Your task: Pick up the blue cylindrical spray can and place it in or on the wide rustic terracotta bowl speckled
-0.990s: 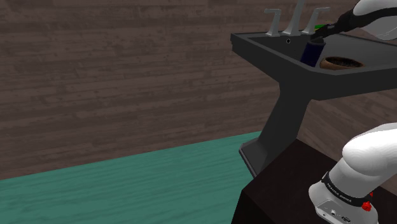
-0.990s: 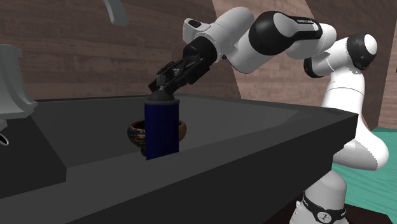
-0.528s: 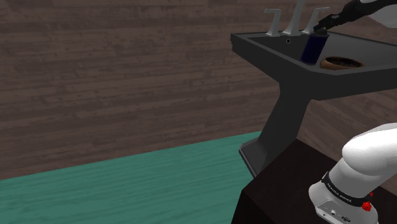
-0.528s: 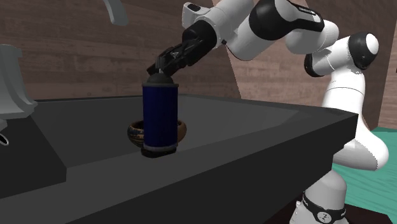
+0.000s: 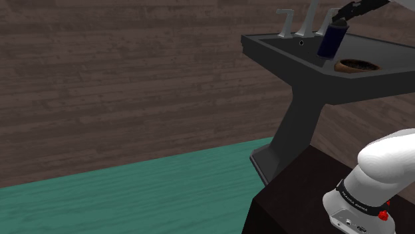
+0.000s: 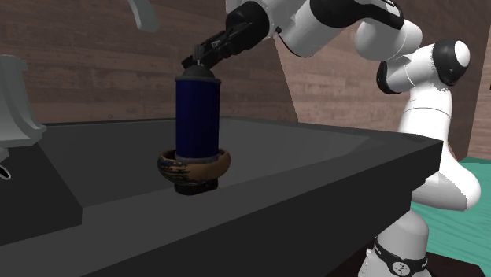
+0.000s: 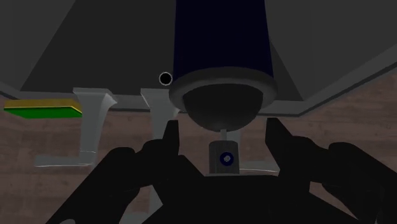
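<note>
No readable text, brand, number or sign; only tiny illegible lettering on the arm's base ring (image 5: 352, 198)

A wall of dark brown horizontal wood planks (image 5: 120, 73) runs across the far side and meets a flat teal floor (image 5: 133, 193) below it. At the shoulder view's right stands a dark grey pedestal sink (image 5: 279, 58). Three pale grey tap fittings (image 5: 310, 16) line its far rim.
</note>
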Controlling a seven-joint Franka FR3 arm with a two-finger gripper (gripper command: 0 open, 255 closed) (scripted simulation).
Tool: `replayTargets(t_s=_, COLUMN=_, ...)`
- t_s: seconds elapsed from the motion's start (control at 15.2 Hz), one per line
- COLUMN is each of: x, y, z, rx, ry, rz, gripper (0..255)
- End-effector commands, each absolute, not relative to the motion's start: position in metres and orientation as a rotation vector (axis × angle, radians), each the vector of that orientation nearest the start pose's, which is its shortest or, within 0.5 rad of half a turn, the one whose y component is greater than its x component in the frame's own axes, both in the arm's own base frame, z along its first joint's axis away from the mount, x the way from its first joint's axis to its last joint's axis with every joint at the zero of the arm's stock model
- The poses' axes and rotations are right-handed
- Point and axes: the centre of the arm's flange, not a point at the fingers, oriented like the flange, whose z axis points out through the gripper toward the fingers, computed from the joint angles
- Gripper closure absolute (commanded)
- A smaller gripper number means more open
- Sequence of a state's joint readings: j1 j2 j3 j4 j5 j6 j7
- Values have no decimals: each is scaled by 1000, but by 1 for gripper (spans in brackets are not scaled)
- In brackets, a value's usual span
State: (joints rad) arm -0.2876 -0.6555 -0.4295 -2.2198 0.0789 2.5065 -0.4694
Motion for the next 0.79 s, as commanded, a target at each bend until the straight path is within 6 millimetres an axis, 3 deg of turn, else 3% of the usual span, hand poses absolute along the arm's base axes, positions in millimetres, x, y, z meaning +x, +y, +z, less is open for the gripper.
replayTargets(t_s=0.0, x=274, y=-322, z=708, rx=-2947, ry=494, rz=-1484, gripper=255)
replayTargets(t_s=0.4, x=274, y=-322, z=736, rx=-2947, ry=494, rz=-1484, gripper=255)
replayTargets(t_s=0.73, x=233, y=-368, z=761, rx=-2947, ry=494, rz=-1484, gripper=255)
